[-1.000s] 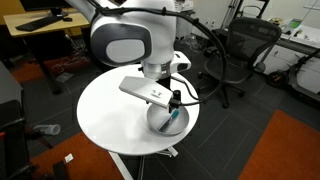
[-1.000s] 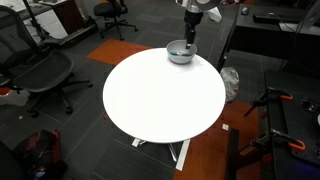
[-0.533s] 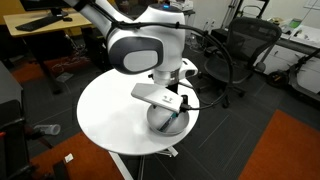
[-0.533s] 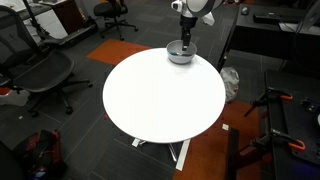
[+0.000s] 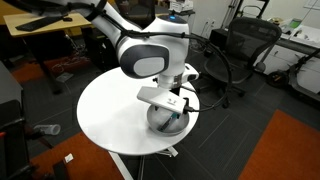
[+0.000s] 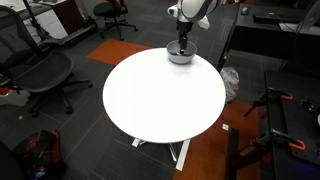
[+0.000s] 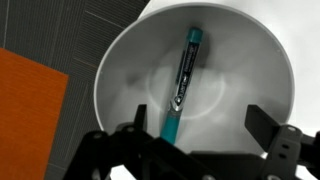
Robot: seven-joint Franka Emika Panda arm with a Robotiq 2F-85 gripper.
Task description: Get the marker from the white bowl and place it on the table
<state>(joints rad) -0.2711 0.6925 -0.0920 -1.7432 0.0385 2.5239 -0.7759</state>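
The teal-blue marker (image 7: 181, 82) lies inside the white bowl (image 7: 120, 70), its dark end toward the far rim and its teal end near my fingers. My gripper (image 7: 205, 125) is open just above the bowl's inside, with the marker's teal end between the fingers. In both exterior views the bowl (image 5: 160, 121) (image 6: 176, 58) sits near the edge of the round white table (image 5: 105, 115) (image 6: 160, 100), and my gripper (image 5: 176, 114) (image 6: 182, 46) reaches down into it.
Black office chairs (image 5: 245, 45) (image 6: 35, 65) stand around the table. A wooden desk (image 5: 45, 25) is behind it. An orange floor mat (image 5: 280, 150) lies beside the table. The bowl is close to the table's edge.
The arm has shifted and the gripper has sunk lower into the bowl. The marker and bowl have not moved.
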